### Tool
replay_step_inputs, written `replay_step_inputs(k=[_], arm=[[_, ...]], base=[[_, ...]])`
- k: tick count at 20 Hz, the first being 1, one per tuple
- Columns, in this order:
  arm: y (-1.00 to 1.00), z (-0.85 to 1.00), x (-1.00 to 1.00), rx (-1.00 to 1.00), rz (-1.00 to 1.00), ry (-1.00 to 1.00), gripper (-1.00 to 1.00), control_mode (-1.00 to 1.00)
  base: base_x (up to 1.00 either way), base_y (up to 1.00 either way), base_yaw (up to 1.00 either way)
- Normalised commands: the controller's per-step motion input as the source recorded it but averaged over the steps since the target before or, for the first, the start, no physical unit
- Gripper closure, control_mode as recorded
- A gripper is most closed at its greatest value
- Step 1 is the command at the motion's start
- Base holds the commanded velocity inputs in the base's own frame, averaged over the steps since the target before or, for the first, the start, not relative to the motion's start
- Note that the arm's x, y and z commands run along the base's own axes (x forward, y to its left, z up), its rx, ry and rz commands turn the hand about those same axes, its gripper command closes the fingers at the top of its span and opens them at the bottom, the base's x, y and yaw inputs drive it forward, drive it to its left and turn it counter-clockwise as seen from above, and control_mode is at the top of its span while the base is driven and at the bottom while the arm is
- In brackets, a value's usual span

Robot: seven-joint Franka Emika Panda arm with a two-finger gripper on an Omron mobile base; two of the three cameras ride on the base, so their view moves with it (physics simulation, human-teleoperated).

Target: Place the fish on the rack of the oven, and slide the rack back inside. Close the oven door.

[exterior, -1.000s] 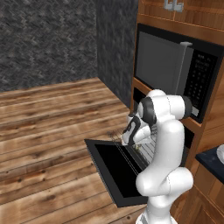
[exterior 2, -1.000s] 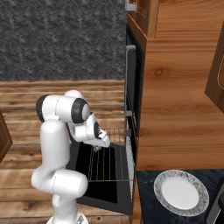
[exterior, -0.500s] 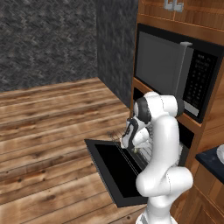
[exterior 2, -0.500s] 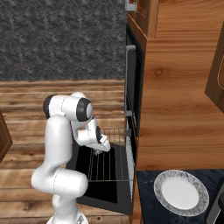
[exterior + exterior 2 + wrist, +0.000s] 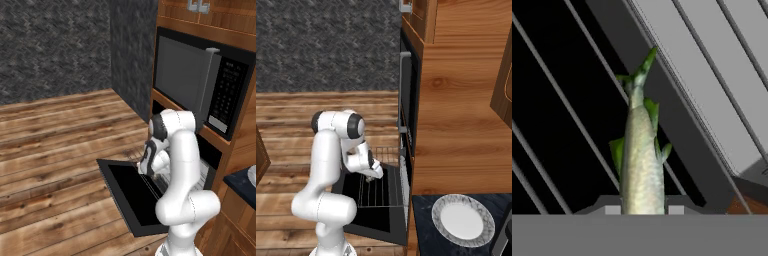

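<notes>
The gripper [image 5: 642, 211], seemingly clamped on the fish [image 5: 641, 165], hangs over the rack [image 5: 378, 187] above the open oven door.

The slender fish [image 5: 642, 160] has a smooth, pale silvery-yellow skin with a soft sheen and matt green fins. The thin grey metal bars of the rack [image 5: 567, 112] look smooth and dull. The flat black oven door [image 5: 131, 195] is glossy dark glass. The plank floor [image 5: 55, 135] and cabinet side [image 5: 461, 125] are grainy brown wood, lightly satin
</notes>
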Motion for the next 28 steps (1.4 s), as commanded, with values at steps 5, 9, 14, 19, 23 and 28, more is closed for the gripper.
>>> replay_step_inputs(k=[5, 9, 14, 19, 23, 28], arm=[[-0.02, -0.42, 0.15, 0.0, 0.0, 0.0, -1.0, -1.0], [0.0, -0.15, 0.01, 0.0, 0.0, -0.02, -1.0, -1.0], [0.0, 0.1, -0.05, 0.0, 0.0, -0.05, -1.0, -1.0], [0.05, 0.42, -0.23, 0.0, 0.0, 0.0, -1.0, -1.0], [0.43, 0.66, -0.36, -0.05, 0.0, -0.03, -1.0, -1.0], [0.71, 0.57, -0.22, -0.04, 0.0, -0.07, -1.0, -1.0]], base=[[0.0, 0.0, 0.0], [0.0, 0.0, 0.0], [0.0, 0.0, 0.0], [0.0, 0.0, 0.0], [0.0, 0.0, 0.0], [0.0, 0.0, 0.0]])
